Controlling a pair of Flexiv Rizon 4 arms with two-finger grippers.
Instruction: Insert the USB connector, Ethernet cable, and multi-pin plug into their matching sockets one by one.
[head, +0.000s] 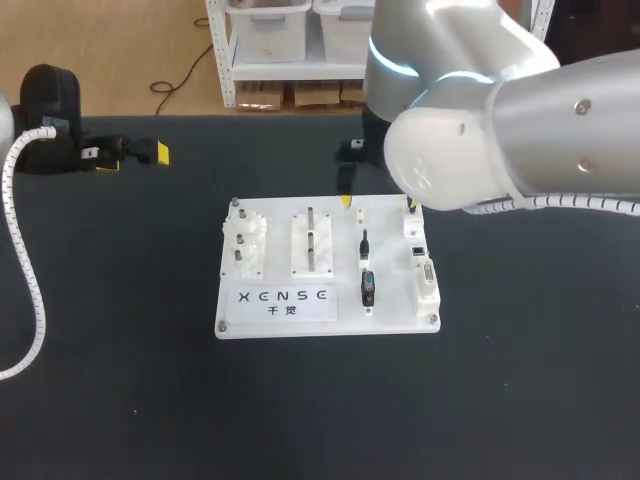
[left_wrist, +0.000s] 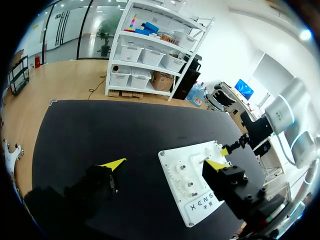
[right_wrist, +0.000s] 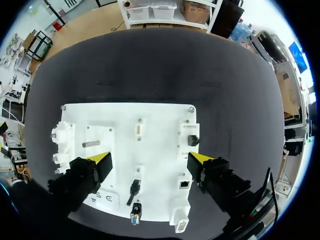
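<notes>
Nearest us on the black table (head: 120, 400) lies the white board (head: 330, 318), flat, its lettered strip along the near edge. In the board's middle column sit two dark plugs. The stubby plug (head: 368, 287) with a bluish face is closer to us, and the slim black plug (head: 364, 243) is just beyond it. Both are apart from the row of sockets (head: 424, 262) just to their right, and we can tell the two plugs apart. Further left on the board stand the pegs (head: 311, 240) and the gears (head: 245, 238). Above the board, toward its far edge, hangs our right gripper (right_wrist: 150, 160), its fingers spread wide with nothing between them. Farthest off, well apart to the left beyond the board, our left gripper (head: 134, 158) is likewise spread and empty.
</notes>
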